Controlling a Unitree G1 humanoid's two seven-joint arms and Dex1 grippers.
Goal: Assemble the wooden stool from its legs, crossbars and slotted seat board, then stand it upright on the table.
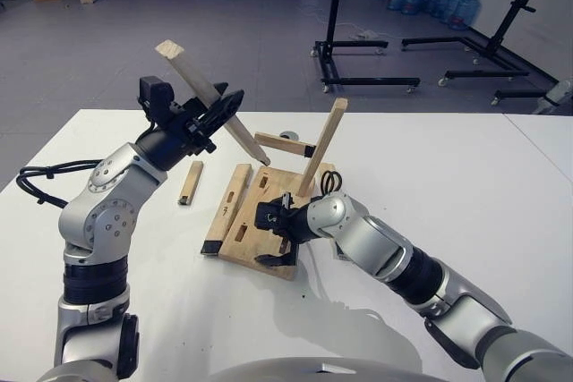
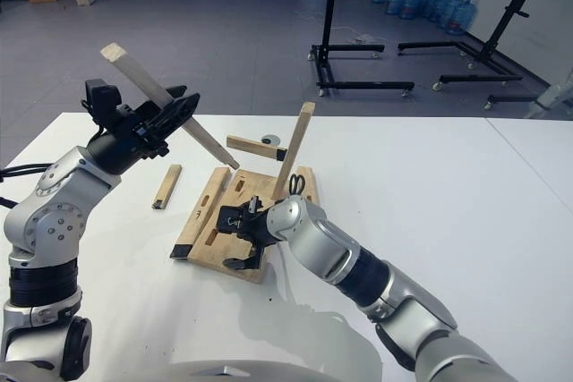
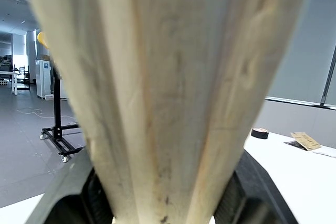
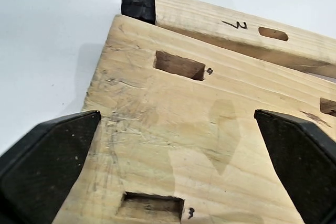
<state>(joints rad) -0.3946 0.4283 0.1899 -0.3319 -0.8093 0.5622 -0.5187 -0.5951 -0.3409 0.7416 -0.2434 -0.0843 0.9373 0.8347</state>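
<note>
Right gripper [image 1: 276,237] — wide — over seat board [image 4: 210,103]

Board [image 1: 269,201] flat on table [image 1: 448,167]. Upright leg [image 1: 324,145] on its far right part. Second leg [image 1: 228,207] along left edge; crossbar [image 1: 190,182] further left; another crossbar [image 1: 282,144] behind. Third leg [image 1: 192,73] aloft, left.

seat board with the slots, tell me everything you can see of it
The seat board is a pale, rough wooden rectangle with small rectangular slots and pencil marks, lying flat on the white table. One leg stands tilted in a far slot; a black-tipped leg lies along its left edge. The open right pincer sits over its near end.
</note>
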